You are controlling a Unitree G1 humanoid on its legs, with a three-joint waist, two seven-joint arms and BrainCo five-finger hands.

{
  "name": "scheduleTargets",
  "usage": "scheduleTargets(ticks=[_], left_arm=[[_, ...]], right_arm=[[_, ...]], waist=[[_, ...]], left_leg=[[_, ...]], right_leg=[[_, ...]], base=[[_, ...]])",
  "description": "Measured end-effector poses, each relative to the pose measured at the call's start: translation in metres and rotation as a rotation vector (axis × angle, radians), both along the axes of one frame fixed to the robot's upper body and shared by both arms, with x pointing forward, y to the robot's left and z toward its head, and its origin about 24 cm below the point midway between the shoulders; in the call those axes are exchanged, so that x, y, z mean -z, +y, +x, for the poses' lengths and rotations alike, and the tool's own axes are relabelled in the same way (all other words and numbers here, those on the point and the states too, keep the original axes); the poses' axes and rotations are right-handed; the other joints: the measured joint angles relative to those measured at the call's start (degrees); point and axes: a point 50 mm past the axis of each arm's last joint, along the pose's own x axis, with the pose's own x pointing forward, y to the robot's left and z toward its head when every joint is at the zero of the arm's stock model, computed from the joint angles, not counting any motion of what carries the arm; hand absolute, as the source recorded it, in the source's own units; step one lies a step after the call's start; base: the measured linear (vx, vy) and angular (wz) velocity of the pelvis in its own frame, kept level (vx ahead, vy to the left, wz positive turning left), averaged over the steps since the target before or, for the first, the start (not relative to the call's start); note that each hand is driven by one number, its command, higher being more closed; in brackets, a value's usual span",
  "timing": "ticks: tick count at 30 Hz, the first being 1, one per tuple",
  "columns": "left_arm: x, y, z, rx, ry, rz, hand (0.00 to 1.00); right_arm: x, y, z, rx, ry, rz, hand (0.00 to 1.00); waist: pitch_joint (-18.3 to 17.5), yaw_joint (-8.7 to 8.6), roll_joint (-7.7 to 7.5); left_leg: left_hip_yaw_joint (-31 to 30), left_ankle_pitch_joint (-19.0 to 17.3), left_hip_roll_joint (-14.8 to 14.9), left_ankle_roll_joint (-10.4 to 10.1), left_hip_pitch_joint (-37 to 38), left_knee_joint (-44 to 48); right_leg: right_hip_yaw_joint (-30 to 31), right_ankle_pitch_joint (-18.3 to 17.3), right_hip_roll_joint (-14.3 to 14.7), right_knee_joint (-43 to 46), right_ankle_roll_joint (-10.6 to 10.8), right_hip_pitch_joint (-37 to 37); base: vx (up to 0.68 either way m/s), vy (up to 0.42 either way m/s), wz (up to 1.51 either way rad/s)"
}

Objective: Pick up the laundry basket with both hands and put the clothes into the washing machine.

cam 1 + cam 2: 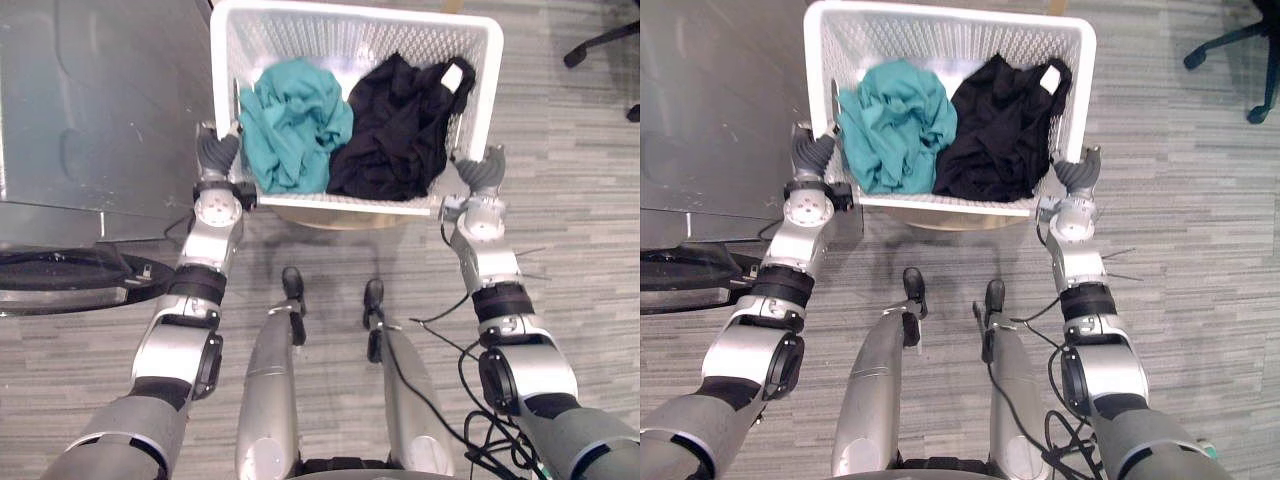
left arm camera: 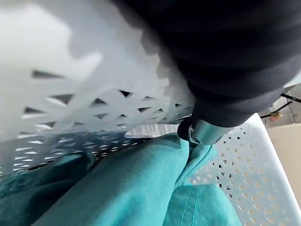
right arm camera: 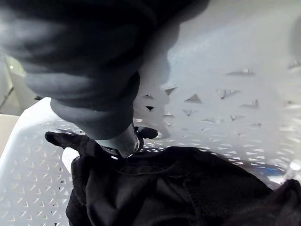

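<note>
Head views: your left hand [image 1: 218, 152] and right hand [image 1: 482, 172] flank the laundry basket [image 1: 355, 12] at its near corners, balancing the clothes [image 1: 395, 130] beside the washing machine [image 1: 90, 110]. Left wrist: thumb hooked inside the wall, gripping. Right wrist: likewise.

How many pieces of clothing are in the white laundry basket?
2: a teal garment in the left half of the laundry basket, a black garment in the right half. More may lie hidden underneath.
</note>
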Motion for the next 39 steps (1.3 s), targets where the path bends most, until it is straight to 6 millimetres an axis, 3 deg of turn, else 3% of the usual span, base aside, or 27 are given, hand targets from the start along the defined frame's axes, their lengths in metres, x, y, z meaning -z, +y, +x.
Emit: scheduleTargets(ticks=[8,16,19,24,28,30,34,37,39], left_arm=[[-0.005,-0.001,0.002,-0.039,-0.015,-0.069,0.00],[0.023,-0.005,-0.002,-0.061,0.052,-0.139,0.00],[0.033,-0.014,-0.012,-0.054,0.031,-0.176,0.00],[0.047,-0.011,-0.032,-0.106,0.001,-0.136,0.00],[0.062,-0.012,-0.061,-0.116,-0.048,-0.161,0.00],[0.077,-0.009,-0.077,-0.124,-0.038,-0.175,0.00],[0.109,-0.015,-0.104,-0.085,0.040,-0.188,0.00],[0.132,-0.034,-0.125,0.056,0.117,-0.186,0.00],[0.155,-0.046,-0.141,0.147,0.203,-0.181,0.00]], right_arm=[[0.010,0.007,0.002,-0.017,0.022,0.075,0.00],[0.029,0.013,-0.004,-0.025,0.048,0.117,0.00],[0.036,0.017,-0.019,-0.035,0.015,0.139,0.00],[0.032,0.002,-0.052,0.055,-0.102,0.091,0.00],[0.018,-0.018,-0.091,0.176,-0.254,0.014,0.00],[0.020,-0.023,-0.107,0.218,-0.271,-0.046,0.00],[0.049,-0.025,-0.124,0.218,-0.168,-0.110,0.00],[0.079,-0.011,-0.137,0.110,-0.049,-0.143,0.00],[0.102,-0.001,-0.147,0.012,0.039,-0.156,0.00]], waist=[[0.07,-0.09,0.01],[0.03,0.13,0.01],[0.02,0.33,0.02],[0.01,1.20,0.05],[-0.07,1.54,0.04],[-0.10,2.17,0.06],[-2.85,2.91,0.75],[-3.17,3.02,0.74],[-6.74,2.98,0.89]], left_leg=[[-1.33,0.02,0.01,-0.17,0.25,0.20],[-1.32,0.14,-0.47,-1.04,3.81,-1.69],[-1.34,0.35,-0.95,-1.39,4.78,-2.55],[-1.52,0.60,-1.01,-1.08,5.98,-2.44],[-2.76,-0.09,-1.19,-1.92,8.46,-1.98],[-2.80,-0.73,-1.34,-2.67,10.07,-2.10],[-3.48,-0.91,-2.01,-2.94,11.47,-2.64],[-3.88,-0.96,-2.75,-3.08,15.90,-4.38],[-4.47,-0.71,-3.44,-3.43,17.11,-6.52]], right_leg=[[-1.57,-2.55,-0.12,2.40,-0.92,0.27],[-1.65,-3.68,-0.53,3.56,-1.51,2.86],[-1.79,-4.46,-1.02,4.38,-1.40,3.15],[-2.06,-5.25,-1.13,5.37,-1.73,4.19],[-3.37,-6.72,-1.26,5.67,-1.98,7.61],[-3.64,-7.74,-1.58,6.49,-2.29,8.85],[-4.64,-9.43,-2.22,7.26,-2.44,10.15],[-5.07,-10.25,-2.70,6.53,-2.23,14.41],[-5.73,-10.32,-3.02,4.92,-2.17,15.61]], base=[[0.03,-0.061,0.11],[-0.04,-0.048,0.07],[-0.03,-0.054,0.09],[0.02,-0.049,0.05],[0.04,-0.040,0.19],[0.03,-0.060,0.12],[0.04,-0.054,0.17],[0.08,-0.047,0.16],[0.10,-0.032,0.15]])
